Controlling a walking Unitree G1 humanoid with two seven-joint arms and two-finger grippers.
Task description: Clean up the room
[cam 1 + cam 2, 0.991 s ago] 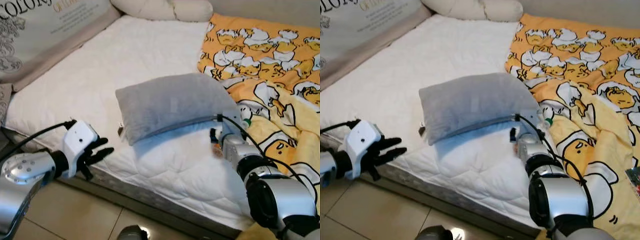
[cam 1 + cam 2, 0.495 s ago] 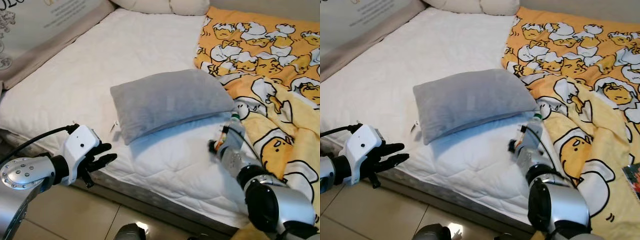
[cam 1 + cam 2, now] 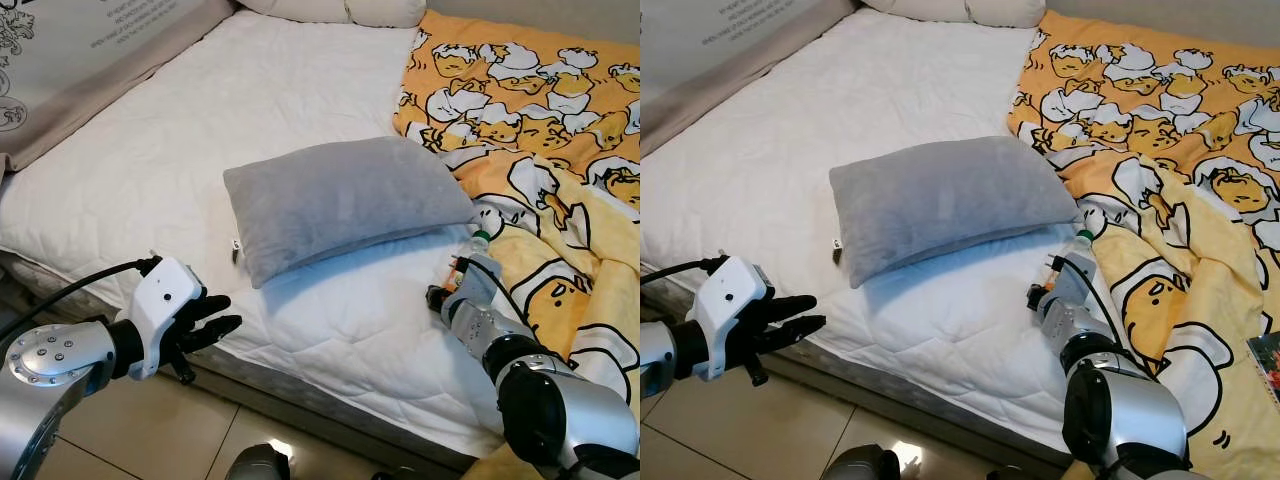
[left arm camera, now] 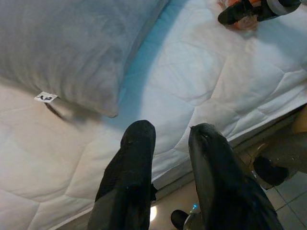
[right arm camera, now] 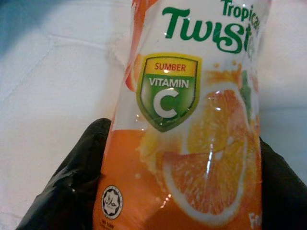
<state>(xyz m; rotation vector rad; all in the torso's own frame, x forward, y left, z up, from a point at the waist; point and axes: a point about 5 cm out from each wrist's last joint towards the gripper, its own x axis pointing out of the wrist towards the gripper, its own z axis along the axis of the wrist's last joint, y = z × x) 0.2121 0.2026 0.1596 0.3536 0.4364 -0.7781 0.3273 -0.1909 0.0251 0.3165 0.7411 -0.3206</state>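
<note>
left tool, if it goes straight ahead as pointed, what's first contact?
Probably the white mattress edge; the left tool points across it. Beyond lies the grey pillow. Depth is unclear.

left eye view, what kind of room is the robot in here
Most likely a bedroom: a low white quilted mattress lies close to a tiled floor, with a grey pillow on it and an orange cartoon-print blanket beside that.

A bed with a white quilted mattress [image 3: 290, 110] is seen above a tiled floor [image 3: 150, 440]. A grey pillow [image 3: 340, 200] is laid near the mattress middle. An orange duck-print blanket [image 3: 540, 120] is spread over the right side, and a cream pillow [image 3: 350, 10] is set at the far end. A printed cushion [image 3: 70, 60] is propped along the left edge.
</note>
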